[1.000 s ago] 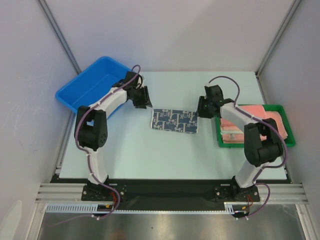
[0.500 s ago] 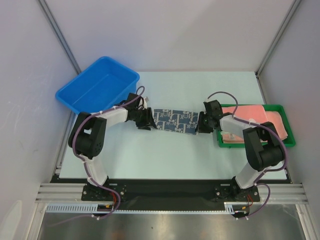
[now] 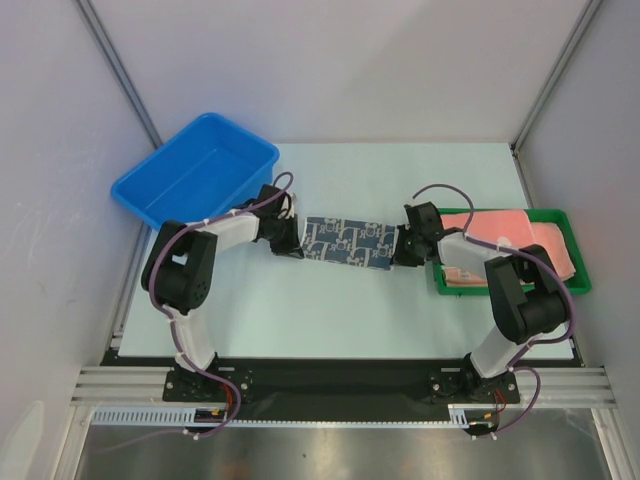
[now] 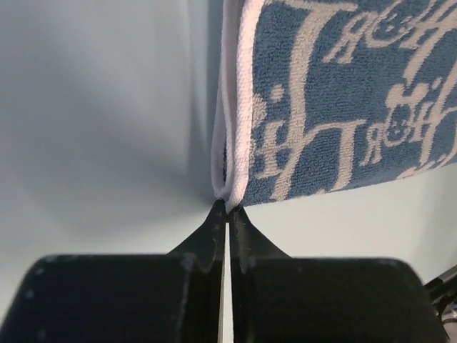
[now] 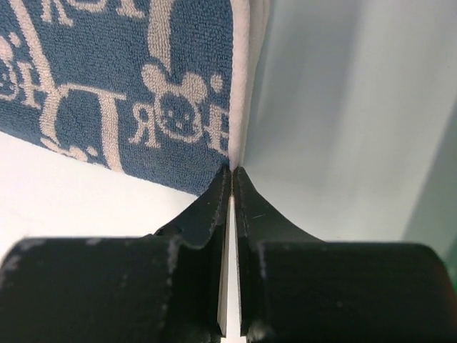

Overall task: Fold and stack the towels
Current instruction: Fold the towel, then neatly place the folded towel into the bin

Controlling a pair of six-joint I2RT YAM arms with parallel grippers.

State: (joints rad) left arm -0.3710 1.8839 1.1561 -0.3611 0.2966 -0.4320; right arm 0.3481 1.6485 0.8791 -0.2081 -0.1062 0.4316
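Top view: patterned towel [image 3: 348, 243], blue with white lettering and small animal faces, lies flat near the middle of the counter [image 3: 350, 310], long axis left to right, slightly tilted with the right end nearer the arm bases. Left arm [image 3: 225, 225] reaches in low from the left; the left jaws sit at the towel's left short edge. Left wrist view: the two black tips are pressed together, with the lower corner of the white hem [image 4: 230, 143] pinched between them at the very point; the hem is doubled over there, forming a narrow loop just above the tips. Right arm [image 3: 470, 240] reaches in low from the right; the right jaws sit at the towel's right short edge. Right wrist view: the tips are together and clamped on the lower corner of the white border [image 5: 241, 86], with only the outermost edge of the cloth between them. Blue bin [image 3: 245, 135] stands at the far left of the counter, behind the left arm. Green tray [image 3: 520, 290] stands at the right edge of the counter, holding pink towels [image 3: 500, 222]; these are well apart from the patterned towel.
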